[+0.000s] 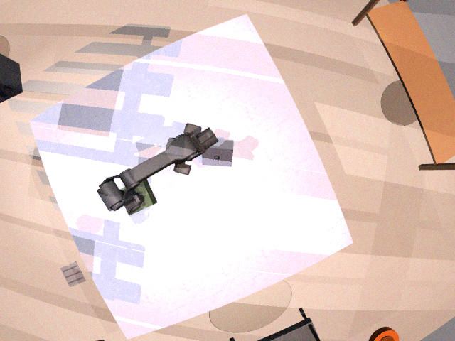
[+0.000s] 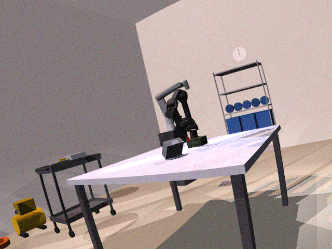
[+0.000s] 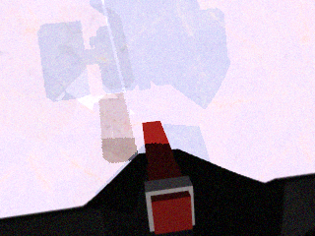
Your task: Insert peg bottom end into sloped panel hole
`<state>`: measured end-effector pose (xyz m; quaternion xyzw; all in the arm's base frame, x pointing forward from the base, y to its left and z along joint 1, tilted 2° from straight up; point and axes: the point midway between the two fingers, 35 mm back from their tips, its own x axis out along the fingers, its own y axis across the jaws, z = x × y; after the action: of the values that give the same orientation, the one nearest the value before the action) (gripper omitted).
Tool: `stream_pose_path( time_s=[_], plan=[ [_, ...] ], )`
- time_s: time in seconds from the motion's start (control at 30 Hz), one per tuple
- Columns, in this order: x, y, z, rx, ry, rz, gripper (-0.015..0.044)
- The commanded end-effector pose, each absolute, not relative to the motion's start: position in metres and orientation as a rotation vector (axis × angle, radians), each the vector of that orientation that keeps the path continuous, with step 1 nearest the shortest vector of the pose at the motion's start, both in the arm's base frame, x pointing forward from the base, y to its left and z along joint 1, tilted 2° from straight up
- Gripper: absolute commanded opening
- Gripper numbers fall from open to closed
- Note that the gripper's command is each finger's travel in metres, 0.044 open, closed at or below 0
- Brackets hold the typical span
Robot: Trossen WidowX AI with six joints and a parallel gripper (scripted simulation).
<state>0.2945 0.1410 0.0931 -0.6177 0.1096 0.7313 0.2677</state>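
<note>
While gripping the red peg, the pincer tilts.

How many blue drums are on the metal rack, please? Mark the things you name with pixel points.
5 blue drums point(image 2: 246, 104), side by side on the third shelf down of the metal rack point(image 2: 237, 69); others behind could be hidden.

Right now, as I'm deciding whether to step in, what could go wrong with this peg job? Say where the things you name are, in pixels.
The red peg point(image 2: 188, 139) point(image 3: 157, 133) might catch the rim of the small hole point(image 1: 217, 157) if its square shape is turned wrong. It is held clear of the sloped block point(image 1: 228, 146) point(image 2: 173, 150), so a tilted approach could jam it.
</note>
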Motion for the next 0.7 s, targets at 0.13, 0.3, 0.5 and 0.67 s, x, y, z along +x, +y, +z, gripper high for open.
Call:
stream_pose_path(
  time_s=[0.13,0.3,0.5,0.67],
  plan=[
    [0.299,0.134,0.093,-1.59,0.33,1.941,0.0],
    [0.301,0.129,0.093,-1.548,0.348,1.921,0.0],
    [0.304,0.124,0.094,-1.498,0.368,1.896,0.0],
    [0.307,0.119,0.094,-1.457,0.384,1.875,0.0]
  ],
)
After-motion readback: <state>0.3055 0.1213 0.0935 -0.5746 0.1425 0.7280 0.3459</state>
